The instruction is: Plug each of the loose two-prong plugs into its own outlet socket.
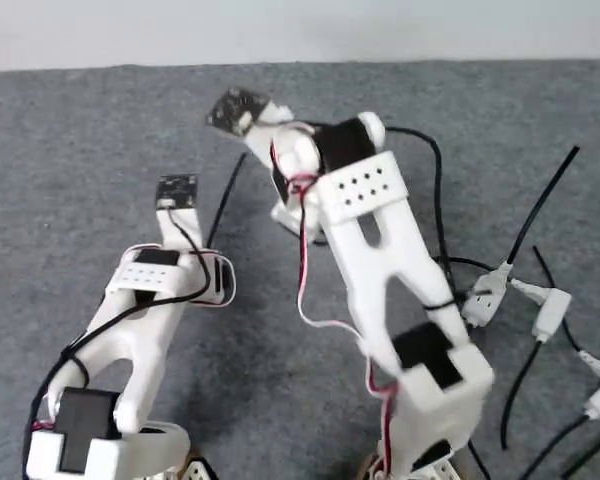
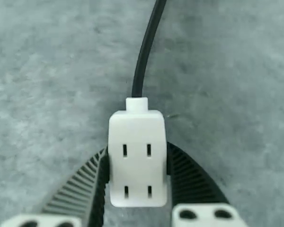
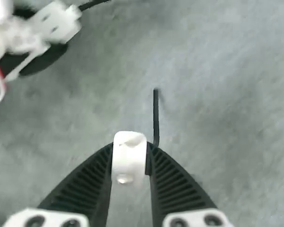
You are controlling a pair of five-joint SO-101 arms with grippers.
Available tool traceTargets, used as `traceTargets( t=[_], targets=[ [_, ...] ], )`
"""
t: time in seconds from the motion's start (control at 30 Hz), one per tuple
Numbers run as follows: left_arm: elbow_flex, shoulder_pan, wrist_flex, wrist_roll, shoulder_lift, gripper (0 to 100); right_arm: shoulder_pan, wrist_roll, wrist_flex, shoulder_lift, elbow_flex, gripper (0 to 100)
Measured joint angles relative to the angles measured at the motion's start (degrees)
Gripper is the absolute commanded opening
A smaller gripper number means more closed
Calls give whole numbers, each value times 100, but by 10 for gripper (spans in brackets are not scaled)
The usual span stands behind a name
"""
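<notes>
Grey, carpet-textured table (image 1: pixel 70 130). Three white connectors (image 1: pixel 485 295), probably outlet sockets, lie on it with black cords (image 1: pixel 546 200), well to the right of the right gripper (image 3: pixel 129 150).

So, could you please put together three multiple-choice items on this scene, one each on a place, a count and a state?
1. Where is the white outlet socket?
A. Loose on the carpet
B. Between the left hand's fingers
C. Hanging off the table edge

2. How many slots does its face show?
A. Two
B. Six
C. Four

3. What state is the right hand in?
A. Shut on a white plug
B. Open and empty
C. Shut on a bare cord only

Answers:
1 B, as the ribbed fingers flank the socket on both sides.
2 C, as the face shows two pairs of slots.
3 A, as its fingers press the plug from both sides.
</notes>
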Motion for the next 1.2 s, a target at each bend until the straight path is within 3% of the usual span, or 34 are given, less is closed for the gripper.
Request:
traceTargets(
  t=[0.17,0.33,0.47,0.57,0.73,0.8,0.9,1.07,1.2],
  targets=[
    [-18,325,413,-1257,26,12,9,0,-1336,-1178,2365,8],
    [-26,281,730,-2488,35,12,35,941,-3587,-2391,5134,8],
    [-18,264,800,-3121,35,13,-9,1204,-4835,-3121,6585,8],
    [-18,413,905,-3367,53,42,18,1213,-5011,-3279,6866,8],
    [-26,492,1020,-3516,53,275,53,1248,-5116,-3341,7358,8],
    [-26,484,1046,-3525,53,324,26,1248,-5125,-3341,7393,8],
    [-26,475,1081,-3525,53,314,79,1248,-5125,-3349,7464,15],
    [-26,475,1081,-3525,53,291,123,1248,-5099,-3349,7473,147],
    [-9,413,1204,-3516,-193,291,105,1248,-4879,-3358,7473,171]
  ],
)
